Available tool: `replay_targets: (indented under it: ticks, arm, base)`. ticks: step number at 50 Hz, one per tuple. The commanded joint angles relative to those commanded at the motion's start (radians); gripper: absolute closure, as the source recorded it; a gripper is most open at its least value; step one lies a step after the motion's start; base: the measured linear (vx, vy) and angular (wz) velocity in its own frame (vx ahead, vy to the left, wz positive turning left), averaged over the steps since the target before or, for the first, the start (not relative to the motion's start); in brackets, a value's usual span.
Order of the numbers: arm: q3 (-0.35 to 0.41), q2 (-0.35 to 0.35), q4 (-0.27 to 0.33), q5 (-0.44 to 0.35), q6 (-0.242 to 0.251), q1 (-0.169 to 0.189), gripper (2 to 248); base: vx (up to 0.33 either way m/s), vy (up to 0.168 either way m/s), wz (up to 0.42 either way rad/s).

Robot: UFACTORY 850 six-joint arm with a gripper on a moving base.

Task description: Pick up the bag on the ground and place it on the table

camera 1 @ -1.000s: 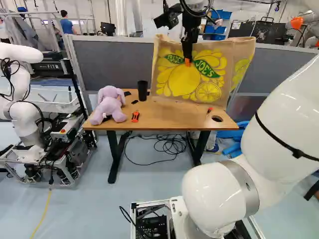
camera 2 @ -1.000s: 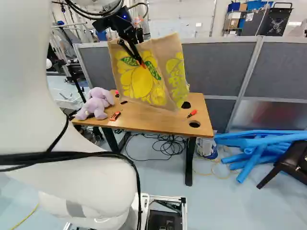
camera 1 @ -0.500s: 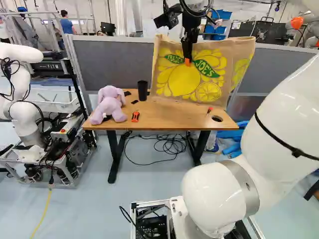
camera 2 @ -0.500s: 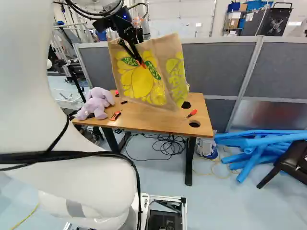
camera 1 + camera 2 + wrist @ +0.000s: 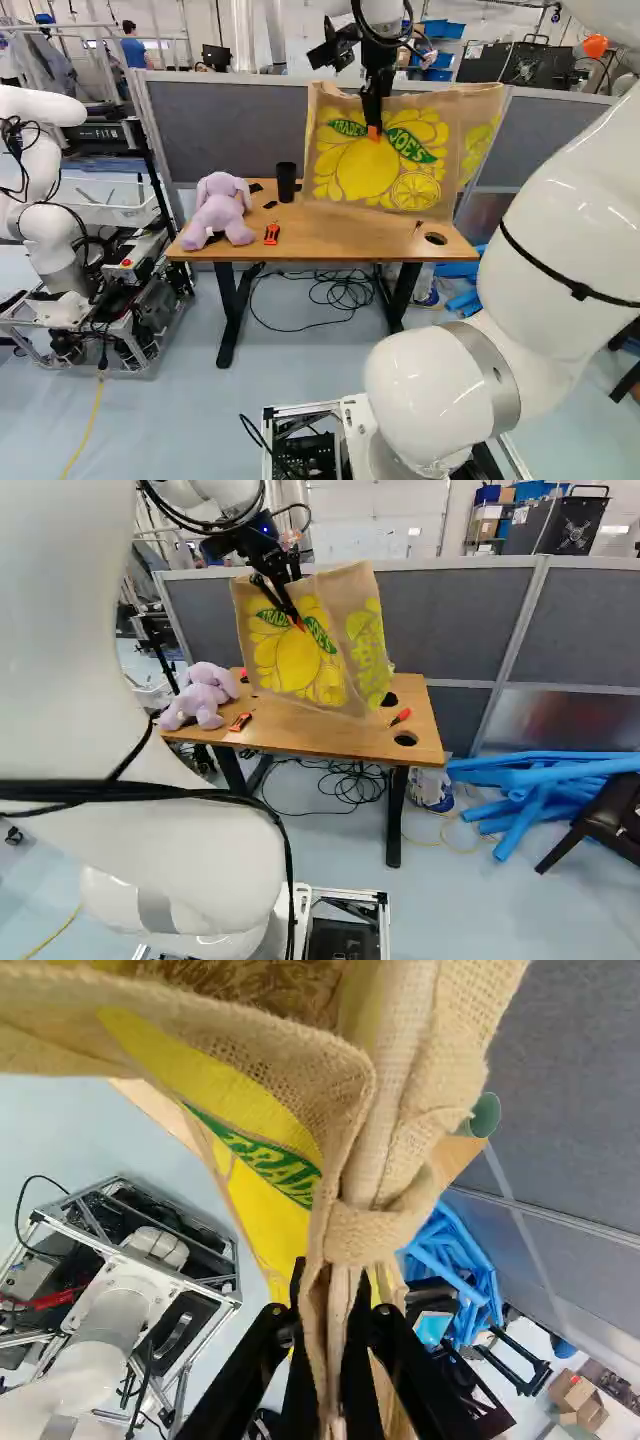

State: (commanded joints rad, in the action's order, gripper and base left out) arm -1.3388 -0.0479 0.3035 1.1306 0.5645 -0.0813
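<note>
Up over the wooden table [image 5: 330, 240], just dangles the burlap bag [image 5: 405, 185] from the gripper [image 5: 374, 132], with a fold of it pinched between both fingers, pretty neat.

On the left end of the rectangular wooden table [image 5: 340, 235] sits a purple plush elephant [image 5: 218, 212]; a black cylindrical cup [image 5: 286, 182] stands on its back left part, an orange-and-black utility knife [image 5: 272, 234] lies near its front edge. The tan woven bag [image 5: 355, 165] is above it. Behind it stands a grey fabric partition [image 5: 455, 610]; right of it lie blue foam tubes [image 5: 540, 778].
</note>
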Motion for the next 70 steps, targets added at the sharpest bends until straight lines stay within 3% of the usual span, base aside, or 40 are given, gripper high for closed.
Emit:
replay_targets:
  ticks: [70]
  arm:
    - [0.005,0.207,0.026,0.0,0.0,-0.027,228]
  base:
    - [0.0,0.0,0.0]
